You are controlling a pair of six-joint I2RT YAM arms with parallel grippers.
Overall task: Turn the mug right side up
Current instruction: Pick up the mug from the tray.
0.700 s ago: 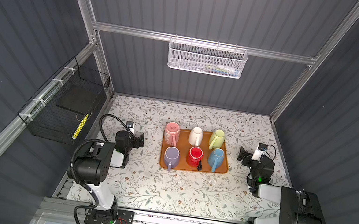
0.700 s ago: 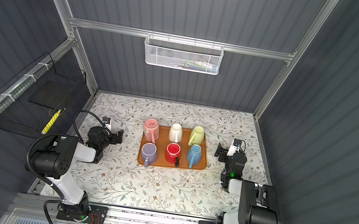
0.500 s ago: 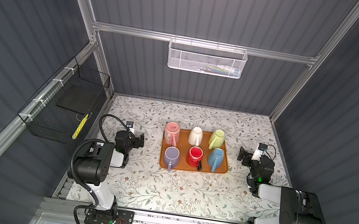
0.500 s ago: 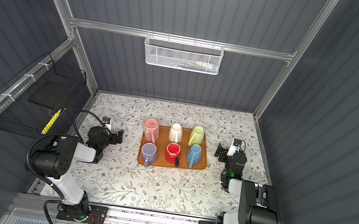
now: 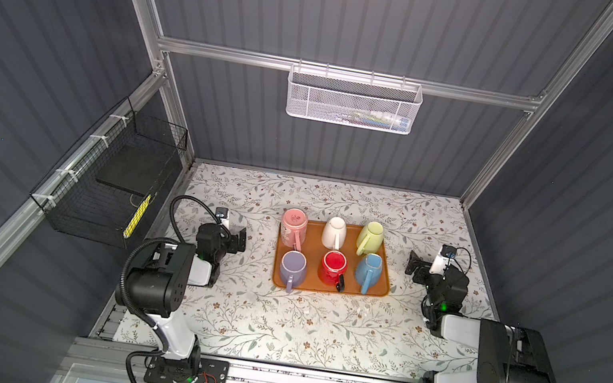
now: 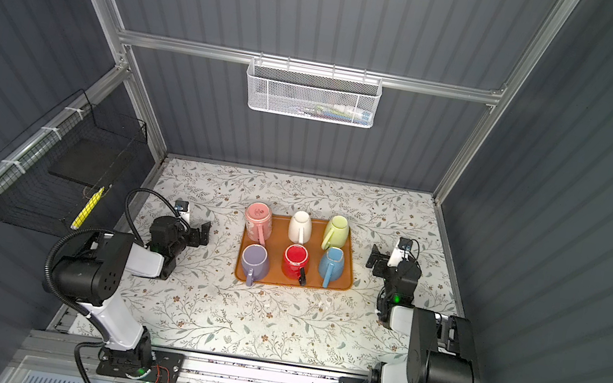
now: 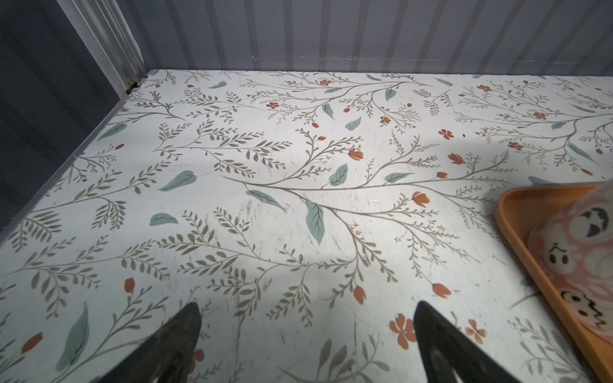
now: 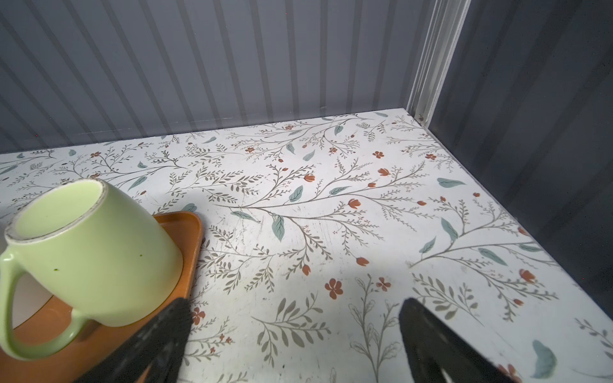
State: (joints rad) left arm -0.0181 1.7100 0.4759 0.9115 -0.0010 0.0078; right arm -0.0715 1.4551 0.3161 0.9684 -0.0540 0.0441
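An orange tray (image 5: 322, 290) (image 6: 281, 282) holds several mugs in two rows. At the back are a pink mug (image 5: 294, 226) (image 7: 577, 252), a white mug (image 5: 334, 231) and a green mug (image 5: 371, 237) (image 8: 93, 248). In front are a purple mug (image 5: 292, 268), a red mug (image 5: 333, 266) and a blue mug (image 5: 369, 268). The green mug stands base up, its unglazed foot ring showing. My left gripper (image 5: 238, 238) (image 7: 306, 308) rests left of the tray, open and empty. My right gripper (image 5: 415, 263) (image 8: 295, 305) rests right of it, open and empty.
A white mesh basket (image 5: 351, 101) hangs on the back wall. A black wire basket (image 5: 116, 186) hangs on the left wall. Grey ribbed walls close in the floral table (image 5: 299, 326) at the back and on both sides.
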